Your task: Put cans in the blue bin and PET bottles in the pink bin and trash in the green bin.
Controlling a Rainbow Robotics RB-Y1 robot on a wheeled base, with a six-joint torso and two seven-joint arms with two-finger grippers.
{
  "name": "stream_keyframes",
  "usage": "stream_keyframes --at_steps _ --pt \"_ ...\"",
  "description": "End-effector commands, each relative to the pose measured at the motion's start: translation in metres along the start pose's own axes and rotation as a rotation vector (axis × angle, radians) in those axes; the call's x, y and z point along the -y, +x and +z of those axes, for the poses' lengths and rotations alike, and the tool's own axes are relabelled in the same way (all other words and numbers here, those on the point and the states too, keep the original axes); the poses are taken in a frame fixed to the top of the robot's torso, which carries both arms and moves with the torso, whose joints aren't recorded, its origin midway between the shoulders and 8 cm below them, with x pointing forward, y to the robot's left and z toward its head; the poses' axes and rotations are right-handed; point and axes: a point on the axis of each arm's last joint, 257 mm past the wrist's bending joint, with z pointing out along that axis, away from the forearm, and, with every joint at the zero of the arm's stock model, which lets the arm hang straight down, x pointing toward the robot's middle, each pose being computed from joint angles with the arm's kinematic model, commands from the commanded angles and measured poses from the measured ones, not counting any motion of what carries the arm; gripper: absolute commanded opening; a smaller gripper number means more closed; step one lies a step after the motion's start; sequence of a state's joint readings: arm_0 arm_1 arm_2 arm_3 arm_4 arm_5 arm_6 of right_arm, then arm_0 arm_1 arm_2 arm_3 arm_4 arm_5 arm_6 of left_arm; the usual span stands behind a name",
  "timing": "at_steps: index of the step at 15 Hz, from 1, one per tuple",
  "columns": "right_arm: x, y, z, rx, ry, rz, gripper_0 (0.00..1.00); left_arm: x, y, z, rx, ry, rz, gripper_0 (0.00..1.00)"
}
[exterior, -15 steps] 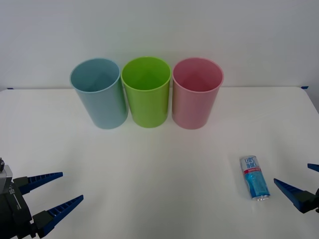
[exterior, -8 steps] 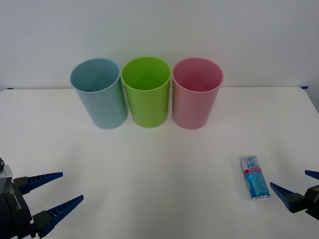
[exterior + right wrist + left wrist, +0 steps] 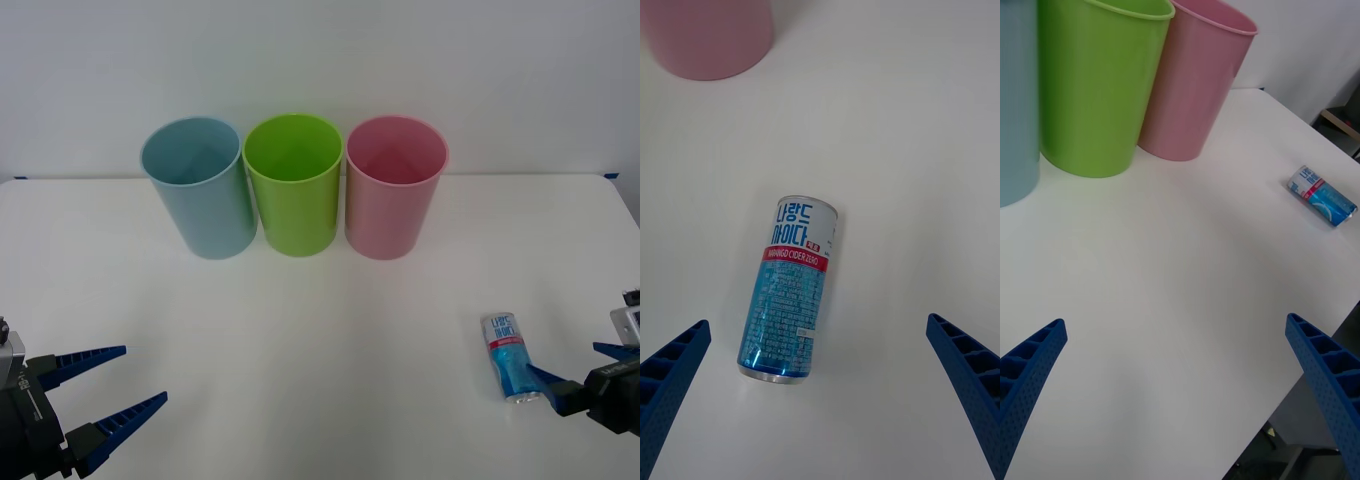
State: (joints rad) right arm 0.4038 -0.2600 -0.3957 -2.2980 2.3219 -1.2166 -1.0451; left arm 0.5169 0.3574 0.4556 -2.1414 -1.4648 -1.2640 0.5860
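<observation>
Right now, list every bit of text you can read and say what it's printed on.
"NARANGD CIDER ZERO": white letters on the red band of the can.
Large blue Korean lettering above the band, on the can's white part.
Small print on the can's blue part: too small to read.
Bins: no text.

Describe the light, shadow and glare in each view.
Front view: even light, a faint shadow beside the blue-and-white slim drink can. Right wrist view: sheen on the can's blue lower half, open right gripper near. Left wrist view: soft highlights on the lime green plastic bin.

Left end effector (image 3: 108, 396): blue ribbed tapered fingers, black mount; right end effector (image 3: 572, 372): same blue, black.
</observation>
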Motion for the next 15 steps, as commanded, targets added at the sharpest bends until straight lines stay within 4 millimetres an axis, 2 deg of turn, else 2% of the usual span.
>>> stream_keyframes --at_steps 1,10,15 --pt "0.002 0.001 0.016 -0.016 0.007 0.002 1.00 0.000 0.000 0.000 0.000 0.000 0.000 1.00" --pt "-0.011 0.017 0.061 -0.085 0.012 0.030 1.00 0.000 0.000 0.000 0.000 0.000 0.000 1.00" --pt "-0.021 0.019 0.071 -0.103 0.016 0.032 1.00 0.000 0.000 0.000 0.000 0.000 0.000 1.00"
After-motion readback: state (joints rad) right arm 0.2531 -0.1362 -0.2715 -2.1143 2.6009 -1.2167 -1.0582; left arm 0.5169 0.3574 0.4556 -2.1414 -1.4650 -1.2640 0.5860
